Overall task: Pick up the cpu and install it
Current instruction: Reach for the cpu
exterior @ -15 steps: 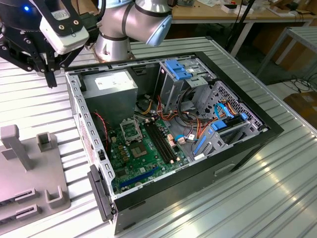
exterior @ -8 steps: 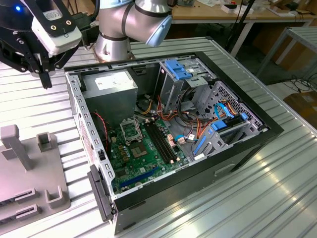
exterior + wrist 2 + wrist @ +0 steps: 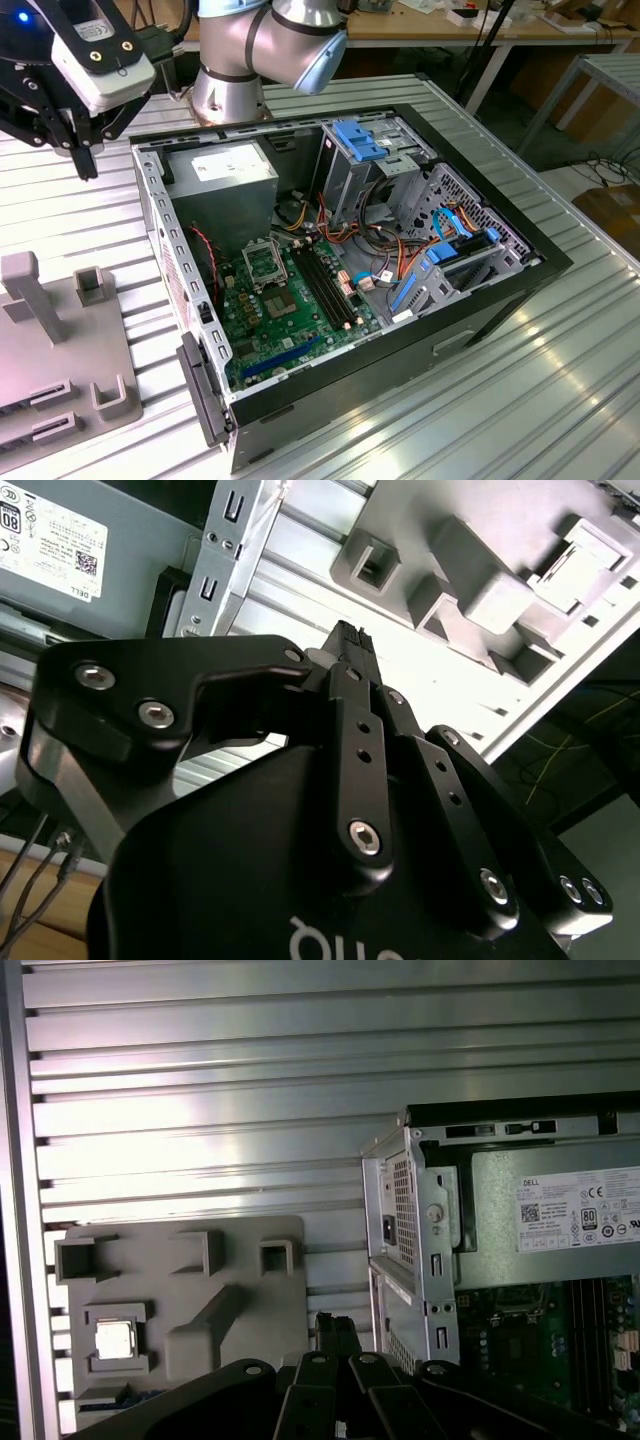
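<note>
The cpu (image 3: 112, 1340), a small square chip with a shiny silver top, lies flat in a recess of the grey holder block (image 3: 230, 1260) on the table. In the second wrist view the cpu (image 3: 578, 572) shows as a pale square in the same holder block (image 3: 420, 540). My gripper (image 3: 87, 165) hangs in the air at the exterior view's left, above the table between the block and the open computer case (image 3: 420, 330). Its black fingers (image 3: 346, 640) are shut together with nothing in them. The silver socket frame (image 3: 262, 262) sits on the green motherboard inside the case.
The grey power-supply box (image 3: 225, 185) fills the case's back corner beside the socket. Black memory slots (image 3: 325, 285), cables and blue drive brackets (image 3: 360, 140) crowd the case's other half. The case's metal wall (image 3: 415, 1250) stands between the block and the motherboard. The table is ribbed aluminium (image 3: 480, 420).
</note>
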